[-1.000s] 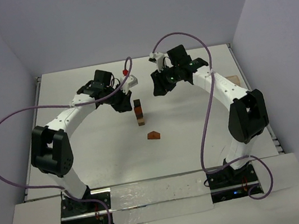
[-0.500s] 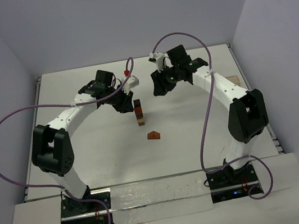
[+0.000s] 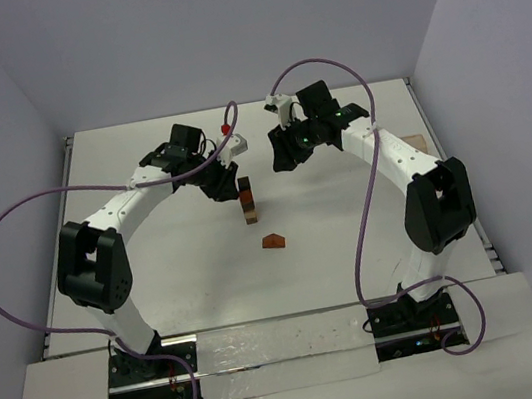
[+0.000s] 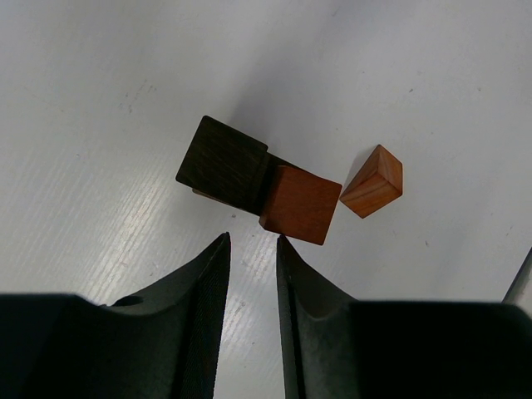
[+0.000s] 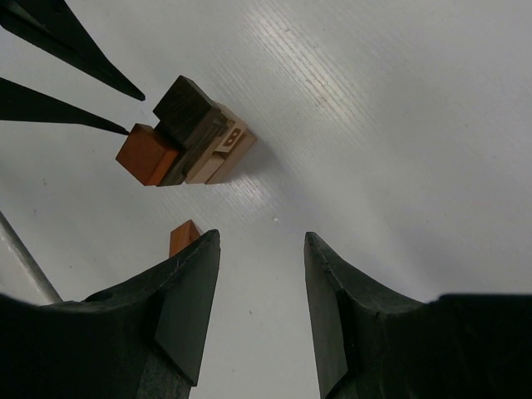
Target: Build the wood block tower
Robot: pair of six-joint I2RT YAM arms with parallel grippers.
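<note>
The table [image 3: 177,274] carries the wood block tower [image 3: 247,202] near its middle, between the two grippers. The right gripper [image 5: 258,241] hangs beyond the tower's right side, a little apart from it, jaws spread and empty. The left gripper [image 4: 252,241] sits just beside the tower's top on the left, jaws parted only narrowly with nothing between them.

The step in hand appears to be clearing the left gripper from the tower's top. Done well, the jaws would widen evenly and draw straight back from the tower, with no sideways sweep, since the fingertips lie very near the reddish block [image 4: 299,204] next to the dark block [image 4: 223,162]. The right gripper is best kept apart from the tower meanwhile. The loose wedge [image 3: 273,242] lies on the table in front of the tower, well apart from it, and looks like the next piece.

From above, the tower is too small to count its blocks. Neither wrist view shows whether the reddish block sits level with the dark block or lower, nor how squarely either rests. The right wrist view cuts off most of the wedge behind its own finger.
</note>
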